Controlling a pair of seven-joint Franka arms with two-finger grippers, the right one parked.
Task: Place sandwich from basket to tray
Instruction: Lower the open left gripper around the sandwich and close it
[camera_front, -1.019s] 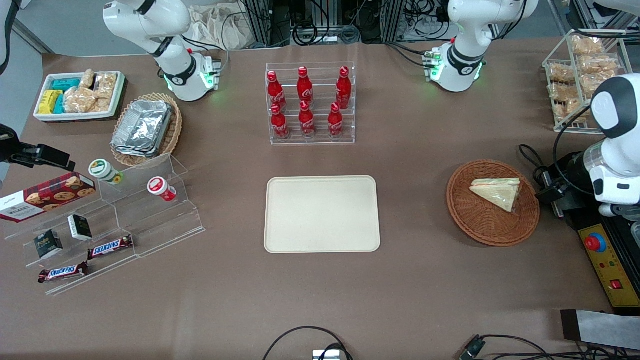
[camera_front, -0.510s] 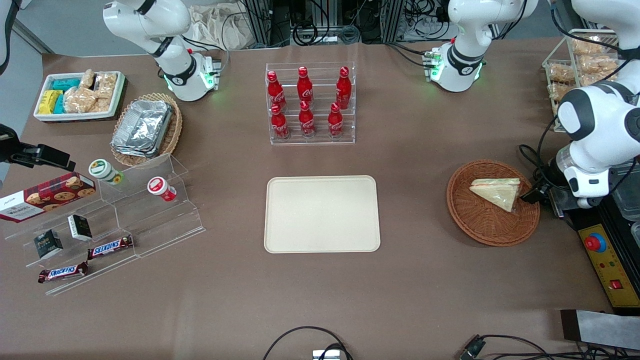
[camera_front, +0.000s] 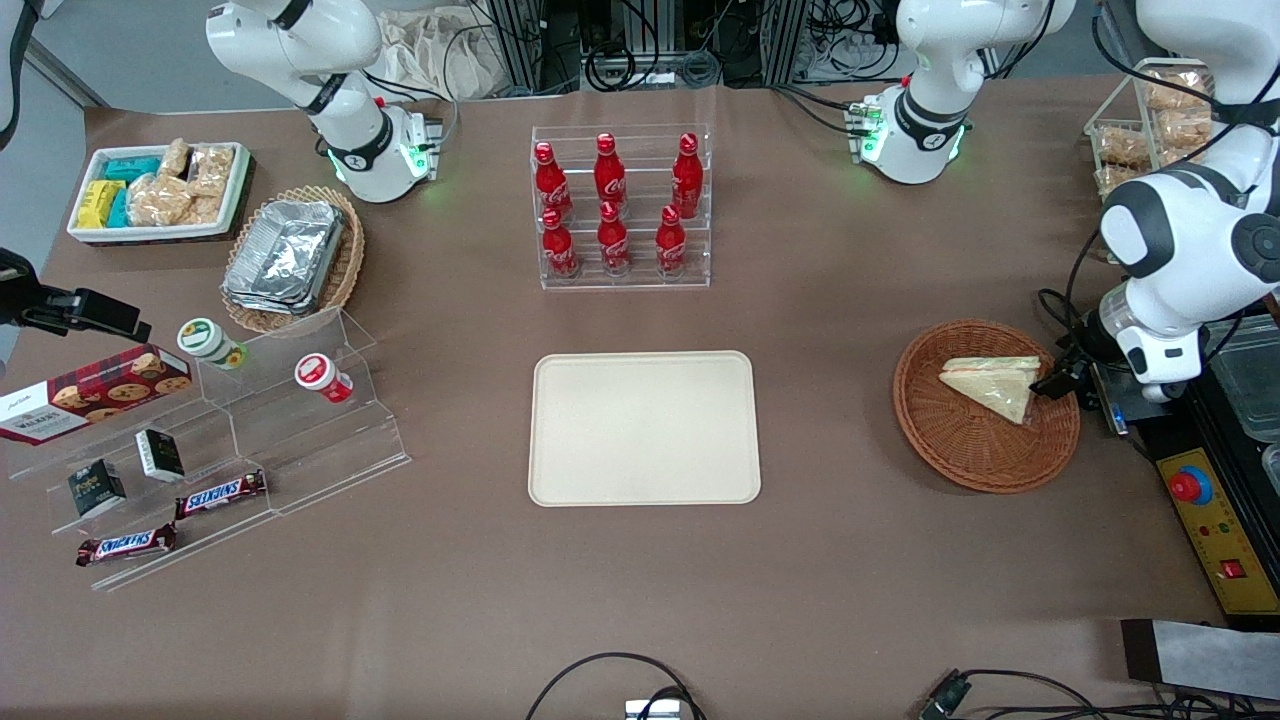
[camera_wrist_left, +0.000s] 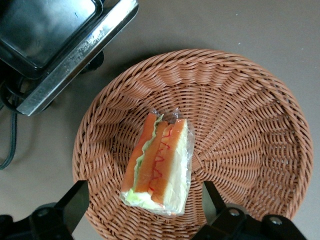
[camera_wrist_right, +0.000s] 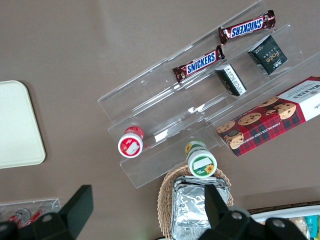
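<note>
- Brown desk (camera_front: 850, 560), cluttered along its edges, bare brown through the middle.
- basket (camera_front: 960, 450) sits toward the working arm's end of the desk, well apart from the tray (camera_front: 644, 428).
- sandwich (camera_front: 992, 382) lies in the basket, on the part farther from the front camera, near the rim by the arm. Wrapped; orange-red and pale filling plus green lettuce show at the cut edge in the wrist view (camera_wrist_left: 159, 165).
- tray lies flat near the desk's centre, nearer the front camera than the cola bottle rack (camera_front: 622, 208).
- gripper (camera_front: 1058, 380) hangs over the basket rim just beside the sandwich's wide end. Wrist view: fingers (camera_wrist_left: 75, 204) spread wide, one on each side of the sandwich, not touching it. Claw open, holding nothing.
- Control box (camera_front: 1215, 530) with red button sits at the desk edge beside the basket.
- Snack steps (camera_front: 230, 440) with candy bars and cups stand toward the parked arm's end.
</note>
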